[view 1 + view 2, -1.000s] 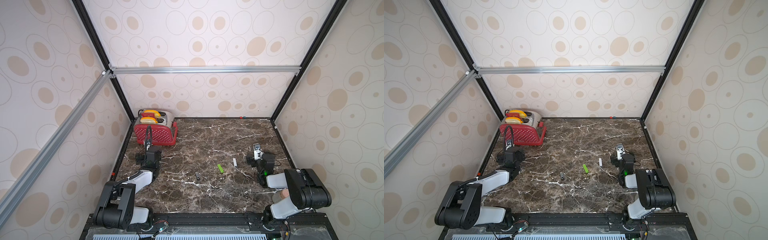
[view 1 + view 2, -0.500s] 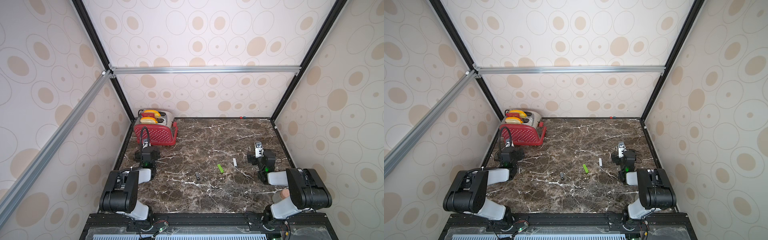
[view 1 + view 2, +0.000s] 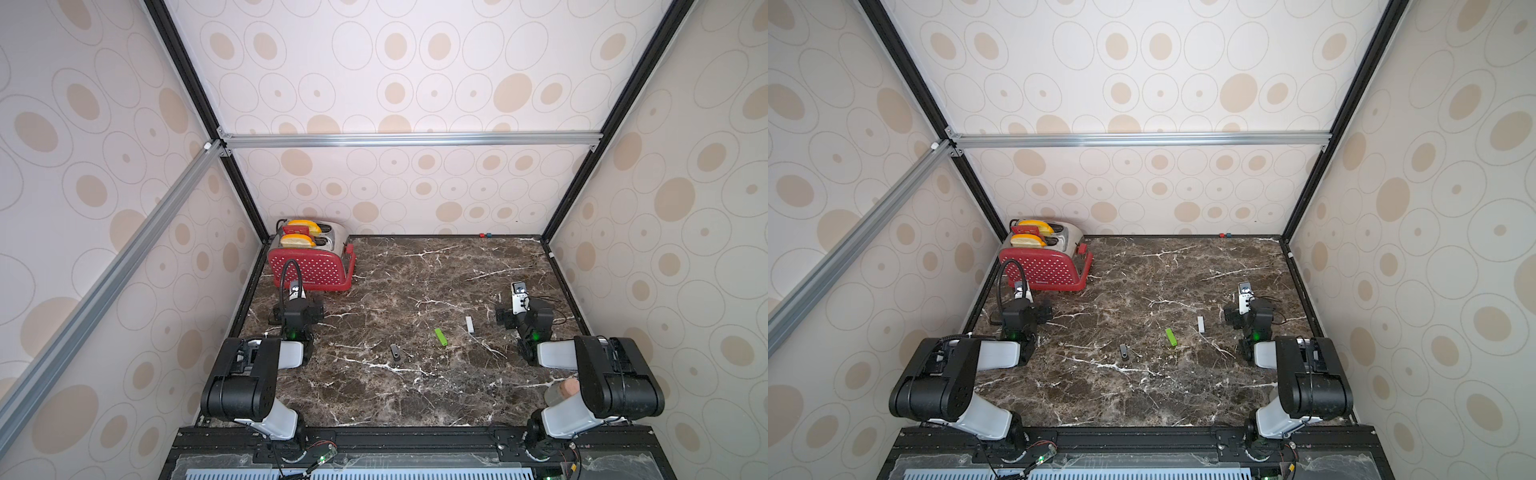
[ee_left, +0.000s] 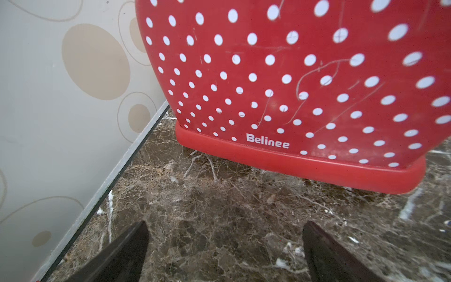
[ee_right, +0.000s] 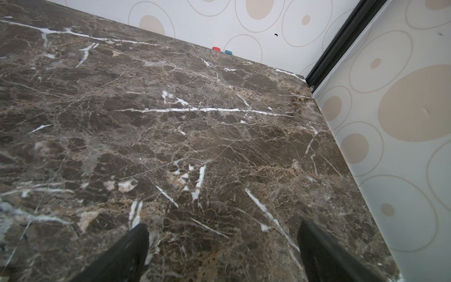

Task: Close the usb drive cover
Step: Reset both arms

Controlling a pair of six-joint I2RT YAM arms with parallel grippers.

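Three small stick-shaped things lie apart from one another near the middle of the dark brown marble worktop (image 3: 415, 399): a short black USB drive (image 3: 395, 353), a bright green plastic stick (image 3: 441, 337) and a white plastic stick (image 3: 469, 324). They form a loose row running from nearer the left arm to nearer the right arm. At this size you cannot tell which cover is open or closed. Your left claw (image 4: 225, 227) has its fingers spread wide with nothing between them, low over bare marble just in front of the red toaster with white dots (image 4: 292, 85). The toaster stands in the far left corner with two yellow bread slices (image 3: 297, 239) in its slots. Your right claw (image 5: 223, 227) is likewise spread and empty, over bare marble by the right wall, near the white plastic stick but apart from it.
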